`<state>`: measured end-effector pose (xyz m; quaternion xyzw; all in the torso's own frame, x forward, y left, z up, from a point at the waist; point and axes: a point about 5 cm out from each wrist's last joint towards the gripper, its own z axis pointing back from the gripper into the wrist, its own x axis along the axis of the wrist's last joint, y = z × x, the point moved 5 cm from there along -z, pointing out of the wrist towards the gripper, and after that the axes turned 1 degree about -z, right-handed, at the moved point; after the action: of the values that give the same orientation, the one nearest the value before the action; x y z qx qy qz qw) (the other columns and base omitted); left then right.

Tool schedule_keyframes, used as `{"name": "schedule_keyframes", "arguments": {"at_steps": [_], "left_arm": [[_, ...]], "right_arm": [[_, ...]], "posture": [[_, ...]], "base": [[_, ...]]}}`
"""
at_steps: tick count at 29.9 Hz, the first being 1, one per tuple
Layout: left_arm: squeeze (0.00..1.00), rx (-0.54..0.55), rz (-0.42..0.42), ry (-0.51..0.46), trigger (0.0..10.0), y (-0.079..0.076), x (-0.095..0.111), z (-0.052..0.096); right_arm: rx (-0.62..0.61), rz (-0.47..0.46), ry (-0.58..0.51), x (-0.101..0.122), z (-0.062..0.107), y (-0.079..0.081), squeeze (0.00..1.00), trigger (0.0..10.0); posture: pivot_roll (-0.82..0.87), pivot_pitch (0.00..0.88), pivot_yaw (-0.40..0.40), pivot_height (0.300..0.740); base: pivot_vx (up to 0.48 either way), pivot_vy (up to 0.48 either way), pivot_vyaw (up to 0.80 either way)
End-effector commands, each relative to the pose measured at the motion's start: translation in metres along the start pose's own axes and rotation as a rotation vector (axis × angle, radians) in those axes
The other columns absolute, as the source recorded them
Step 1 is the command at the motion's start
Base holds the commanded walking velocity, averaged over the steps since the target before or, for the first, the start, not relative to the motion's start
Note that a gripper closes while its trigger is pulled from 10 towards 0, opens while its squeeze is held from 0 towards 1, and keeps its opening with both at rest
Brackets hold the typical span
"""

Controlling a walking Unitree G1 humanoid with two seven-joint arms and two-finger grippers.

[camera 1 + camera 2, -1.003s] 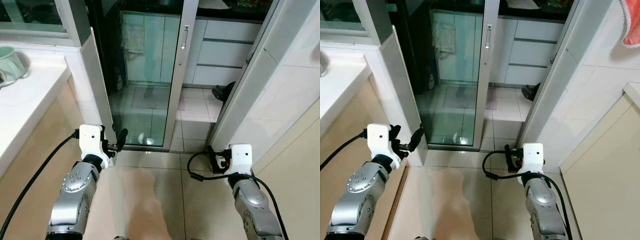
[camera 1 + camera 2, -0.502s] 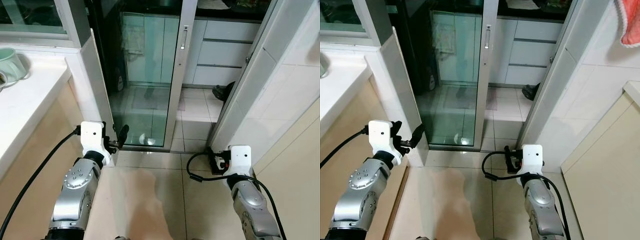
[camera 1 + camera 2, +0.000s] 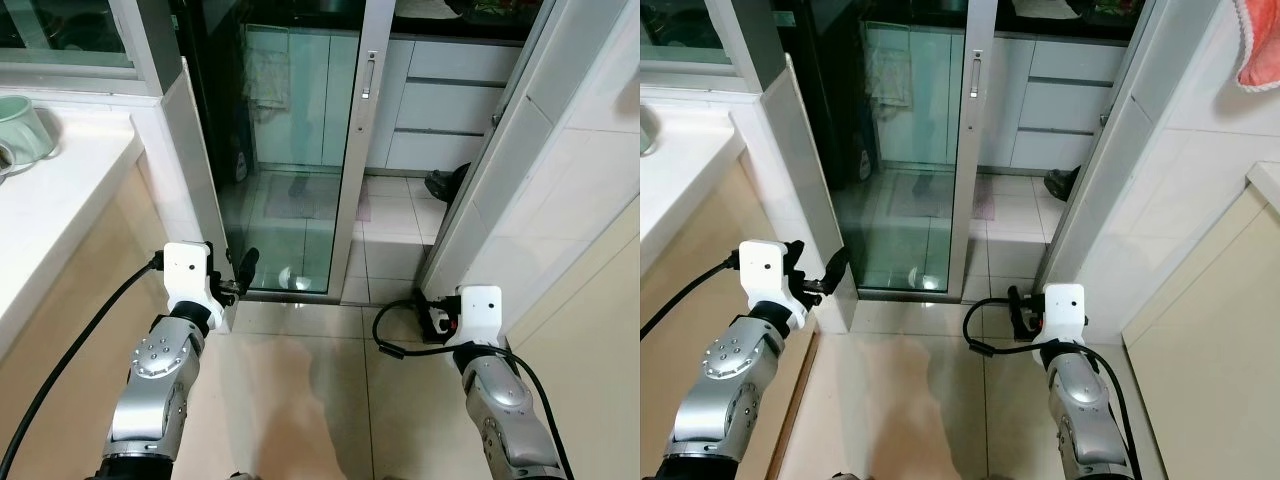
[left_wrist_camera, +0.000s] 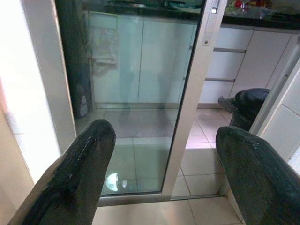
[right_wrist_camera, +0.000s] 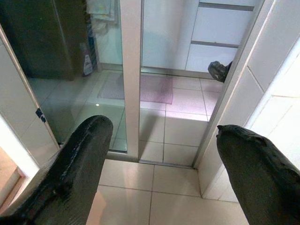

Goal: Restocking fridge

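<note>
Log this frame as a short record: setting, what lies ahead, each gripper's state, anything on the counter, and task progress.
setting: tiled passage facing a sliding glass door with a metal frame
beyond door: white cabinets, a floor mat, a dark bin
left gripper: open, empty, held low before the door
right gripper: open, empty, held low before the doorway gap
counter: on the robot's left, a green cup on it
task progress: nothing in either gripper

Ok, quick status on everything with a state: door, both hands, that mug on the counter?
Sliding glass door: partly open, gap on its right.
Left hand: open, empty, low before the door.
Right hand: open, empty, low over the floor tiles.
Green mug: upright on the white counter.
</note>
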<state>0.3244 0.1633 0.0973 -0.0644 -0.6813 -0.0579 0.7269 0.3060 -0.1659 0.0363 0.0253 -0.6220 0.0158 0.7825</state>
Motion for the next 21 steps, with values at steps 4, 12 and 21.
{"name": "schedule_keyframes", "arguments": {"at_steps": [4, 12, 21], "left_arm": [[0.00, 0.003, 0.026, 0.008, 10.0, -0.0021, -0.0013, -0.0049], [0.00, -0.009, 0.005, 0.013, 10.0, -0.0035, -0.0033, -0.0066], [0.00, -0.008, -0.001, 0.011, 10.0, -0.0039, -0.0038, -0.0070]], "right_arm": [[-0.015, 0.005, 0.003, -0.0014, -0.0016, -0.0059, 0.00, 10.0], [-0.009, 0.002, -0.008, 0.0016, -0.0039, -0.0037, 0.00, 10.0], [-0.004, 0.002, -0.007, 0.0003, -0.0046, -0.0017, 0.00, 10.0]], "posture": [[-0.12, 0.000, 0.004, 0.740], [-0.12, 0.000, 0.003, 0.740], [-0.11, 0.000, 0.002, 0.740]], "base": [[-0.345, 0.000, 0.00], [-0.381, 0.000, 0.00], [-0.380, 0.000, 0.00]]}}
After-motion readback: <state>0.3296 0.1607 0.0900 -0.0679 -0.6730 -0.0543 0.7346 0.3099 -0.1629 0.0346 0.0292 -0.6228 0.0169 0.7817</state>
